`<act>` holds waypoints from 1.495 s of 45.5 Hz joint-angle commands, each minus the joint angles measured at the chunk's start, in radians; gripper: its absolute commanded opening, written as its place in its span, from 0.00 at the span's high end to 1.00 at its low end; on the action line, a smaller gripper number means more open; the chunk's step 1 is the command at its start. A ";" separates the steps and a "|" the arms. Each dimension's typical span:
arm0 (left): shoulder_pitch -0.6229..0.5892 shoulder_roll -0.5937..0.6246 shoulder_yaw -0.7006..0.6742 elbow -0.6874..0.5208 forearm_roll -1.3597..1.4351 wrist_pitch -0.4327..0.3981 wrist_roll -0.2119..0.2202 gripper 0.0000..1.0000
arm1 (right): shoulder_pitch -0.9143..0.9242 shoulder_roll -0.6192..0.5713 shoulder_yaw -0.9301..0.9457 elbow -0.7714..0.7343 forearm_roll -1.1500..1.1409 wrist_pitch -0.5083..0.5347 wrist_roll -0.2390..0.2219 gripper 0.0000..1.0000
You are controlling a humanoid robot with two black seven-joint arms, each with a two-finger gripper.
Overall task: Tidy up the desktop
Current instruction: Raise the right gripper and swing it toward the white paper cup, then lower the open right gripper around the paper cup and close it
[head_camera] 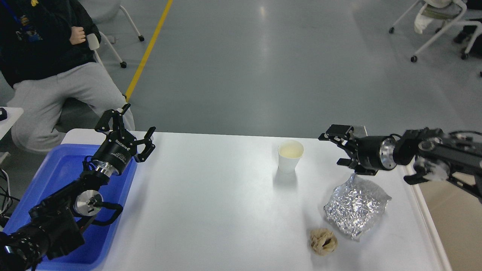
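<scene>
The white desktop (211, 203) fills the lower view. On it stand a white paper cup (290, 156) at the back middle-right, a crumpled silver foil sheet (356, 207) at the right, and a crumpled brown paper ball (323, 241) near the front. My left gripper (128, 128) is open and empty above the desktop's back-left corner, by the blue tray (52, 177). My right gripper (333, 148) is open and empty, above the desktop just behind the foil and right of the cup.
A seated person (49, 67) in grey trousers is behind the desktop's left corner. A beige bin (452, 222) is beyond the desktop's right edge. Wheeled chairs (444, 30) stand far back right. A yellow floor line (148, 47) runs behind.
</scene>
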 commanded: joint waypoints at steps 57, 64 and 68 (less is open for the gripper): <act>0.000 0.000 0.001 0.000 0.000 0.000 -0.001 0.00 | 0.202 0.571 -0.375 -0.524 -0.036 -0.019 0.002 0.00; 0.000 0.000 0.000 0.000 0.000 0.000 0.000 0.00 | 0.209 0.560 -0.399 -0.525 -0.042 -0.018 0.002 0.00; 0.000 0.000 0.001 0.000 0.000 0.000 -0.001 0.00 | 0.206 0.559 -0.422 -0.527 -0.079 -0.021 0.002 0.00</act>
